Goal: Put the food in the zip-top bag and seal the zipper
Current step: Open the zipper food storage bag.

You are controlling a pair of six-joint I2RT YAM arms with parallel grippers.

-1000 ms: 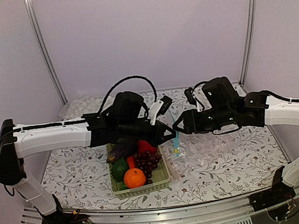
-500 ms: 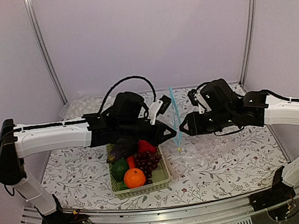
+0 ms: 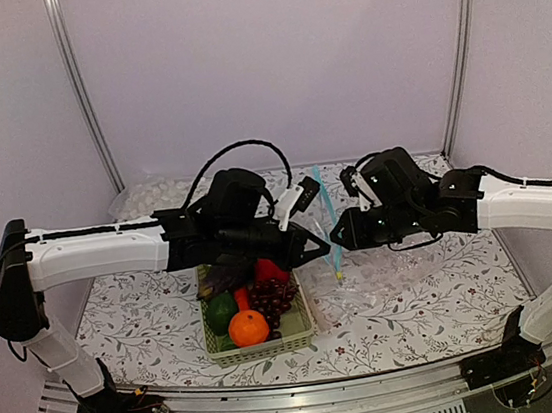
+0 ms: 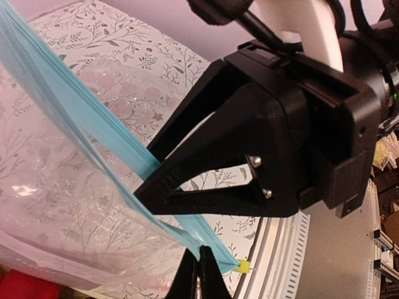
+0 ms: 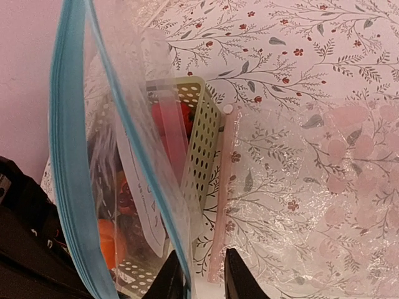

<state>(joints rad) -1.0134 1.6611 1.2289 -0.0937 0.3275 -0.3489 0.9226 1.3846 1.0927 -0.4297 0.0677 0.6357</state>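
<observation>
The zip-top bag (image 3: 391, 278) droops from its light-blue zipper (image 3: 325, 211), which hangs upright between the two grippers. My left gripper (image 3: 318, 248) is shut on the zipper (image 4: 93, 118) near its corner, pinched at the fingertips (image 4: 201, 265). My right gripper (image 3: 337, 236) faces it closely, jaws apart; the bag's blue lip (image 5: 134, 162) runs down against the left finger (image 5: 174, 280), not pinched. The food lies in a green basket (image 3: 273, 346): orange (image 3: 248, 327), grapes (image 3: 272, 296), a green vegetable (image 3: 221, 312), eggplant (image 3: 222, 277) and red fruit (image 3: 268, 268).
A clear plastic sheet with a pink strip (image 5: 223, 193) lies on the floral tablecloth beside the basket (image 5: 202, 149). Bubbly white wrap (image 3: 154, 193) sits at the back left. The right gripper's fingers (image 4: 249, 131) fill much of the left wrist view.
The right gripper has moved left toward the left gripper and its jaws have narrowed. The blue zipper swung upright and now hangs between the two grippers. The left arm has stayed put.
</observation>
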